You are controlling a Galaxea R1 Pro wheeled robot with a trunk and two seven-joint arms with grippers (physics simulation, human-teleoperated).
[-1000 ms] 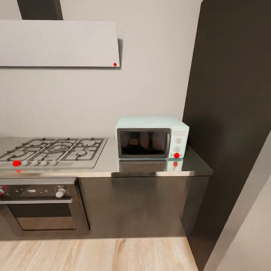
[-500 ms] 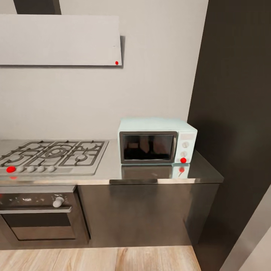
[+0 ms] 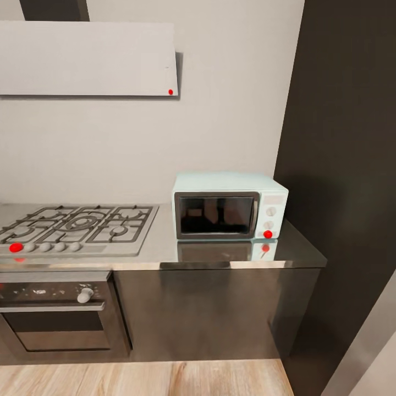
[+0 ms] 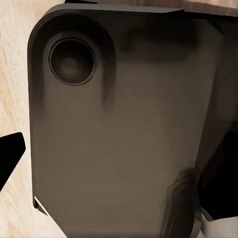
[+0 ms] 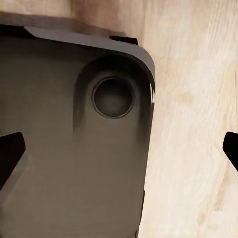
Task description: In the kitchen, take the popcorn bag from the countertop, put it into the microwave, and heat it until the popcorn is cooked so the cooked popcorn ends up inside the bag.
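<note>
Straight ahead, the microwave (image 3: 229,207) sits on the countertop (image 3: 165,250) at its right end, beside a tall dark cabinet (image 3: 341,165), with its back near the pale grey wall (image 3: 220,110). Its dark glass door is shut, two white knobs stand on the panel to the door's right, and a red dot sits just under the lower knob. No writing or brand can be read on it. Left of it, apart from it, the hob (image 3: 77,228) lies set into the counter, with a row of knobs along its front edge, the leftmost marked red. Under the hob is the oven (image 3: 55,313), with a white knob above its handle. A flat grey hood (image 3: 88,58) hangs on the wall over the hob, a red dot at its lower right corner. Wood floor (image 3: 165,379) runs along the base.

Each wrist camera looks down at a dark rounded base plate (image 4: 119,129) (image 5: 64,148) over wood floor. Black fingertips (image 5: 10,151) show at both edges of the right wrist view, spread wide apart. The left gripper's one visible tip (image 4: 10,148) leaves its state impossible to tell
</note>
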